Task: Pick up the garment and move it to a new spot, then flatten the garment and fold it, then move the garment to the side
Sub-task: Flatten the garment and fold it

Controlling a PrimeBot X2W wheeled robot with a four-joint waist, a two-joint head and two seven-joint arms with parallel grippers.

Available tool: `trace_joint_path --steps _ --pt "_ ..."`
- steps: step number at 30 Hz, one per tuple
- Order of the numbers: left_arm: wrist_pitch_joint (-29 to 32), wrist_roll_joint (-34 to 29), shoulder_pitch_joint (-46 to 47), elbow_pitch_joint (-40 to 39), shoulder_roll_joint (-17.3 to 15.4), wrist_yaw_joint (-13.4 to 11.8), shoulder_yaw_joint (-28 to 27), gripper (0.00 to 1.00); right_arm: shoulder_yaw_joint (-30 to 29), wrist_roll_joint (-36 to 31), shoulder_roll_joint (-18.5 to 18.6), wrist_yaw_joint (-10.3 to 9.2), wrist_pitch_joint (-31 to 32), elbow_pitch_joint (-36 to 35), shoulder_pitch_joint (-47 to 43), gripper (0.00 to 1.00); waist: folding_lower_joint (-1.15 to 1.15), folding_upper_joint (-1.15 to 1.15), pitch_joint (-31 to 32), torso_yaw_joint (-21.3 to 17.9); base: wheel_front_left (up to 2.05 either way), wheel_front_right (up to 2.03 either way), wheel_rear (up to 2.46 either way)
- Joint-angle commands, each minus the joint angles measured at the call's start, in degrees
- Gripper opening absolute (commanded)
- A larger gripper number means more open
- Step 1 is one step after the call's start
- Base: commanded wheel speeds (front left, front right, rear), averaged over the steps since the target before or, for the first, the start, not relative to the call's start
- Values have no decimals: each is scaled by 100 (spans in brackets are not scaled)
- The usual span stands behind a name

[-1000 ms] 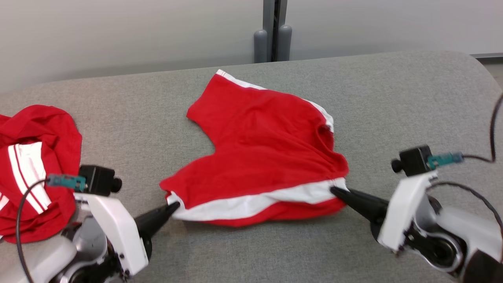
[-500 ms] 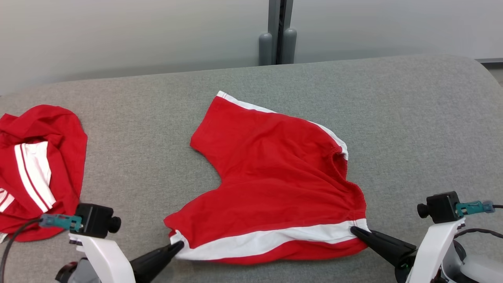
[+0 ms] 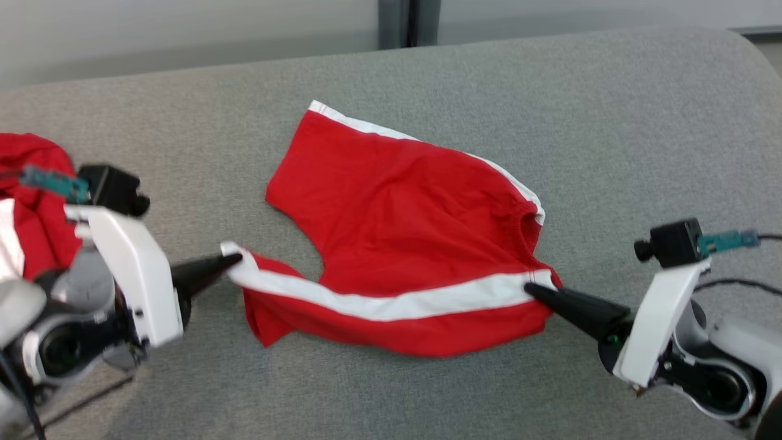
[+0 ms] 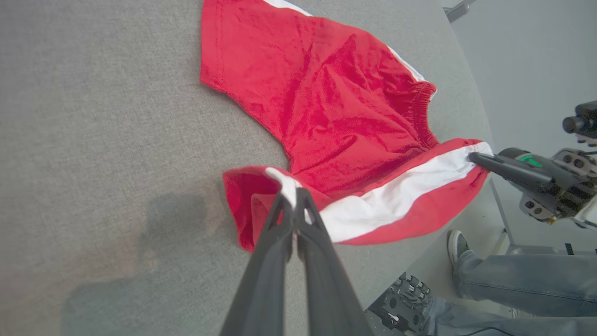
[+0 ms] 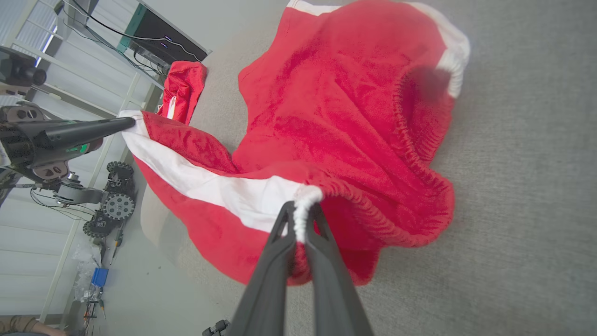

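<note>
Garment: red shorts of soft knit cloth with a white side stripe and a gathered elastic waistband. It lies mid-tabletop on a grey, felt-like surface. One leg lies flat, pointing toward 11 o'clock. The near edge is raised a little and stretched into a long band between the two grippers. Left gripper, at the garment's 9 o'clock, is closed on the white hem corner. Right gripper, at 4 o'clock, is closed on the white end of the waistband. A second red, white-striped cloth sits crumpled at the tabletop's 9 o'clock edge.
</note>
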State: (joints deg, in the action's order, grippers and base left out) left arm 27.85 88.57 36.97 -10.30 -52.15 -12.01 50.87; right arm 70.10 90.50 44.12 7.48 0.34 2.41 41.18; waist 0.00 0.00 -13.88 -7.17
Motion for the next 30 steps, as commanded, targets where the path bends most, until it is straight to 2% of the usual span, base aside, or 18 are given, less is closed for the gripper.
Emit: trace_joint_path --steps 1,7,12,17,30 --pt "153 -89 271 142 45 62 0 0 -57 61 -49 4 88 16 147 0 0 0 -178 -113 0 0 0" --pt "815 -371 1409 924 425 198 18 0 -311 191 -226 4 332 59 682 0 0 0 -533 -272 0 0 0" --pt "1004 -586 2177 1695 687 342 -73 0 -599 240 -351 4 30 73 742 0 0 0 -900 -398 0 0 0" --pt "1000 -731 2584 2247 746 445 -160 0 -810 254 -385 4 -373 19 540 0 0 0 -1146 -530 0 0 0" --pt "1087 -919 3148 2877 972 636 -165 0 -1191 118 -655 3 -1043 -284 341 0 0 0 -1482 -845 0 0 0"
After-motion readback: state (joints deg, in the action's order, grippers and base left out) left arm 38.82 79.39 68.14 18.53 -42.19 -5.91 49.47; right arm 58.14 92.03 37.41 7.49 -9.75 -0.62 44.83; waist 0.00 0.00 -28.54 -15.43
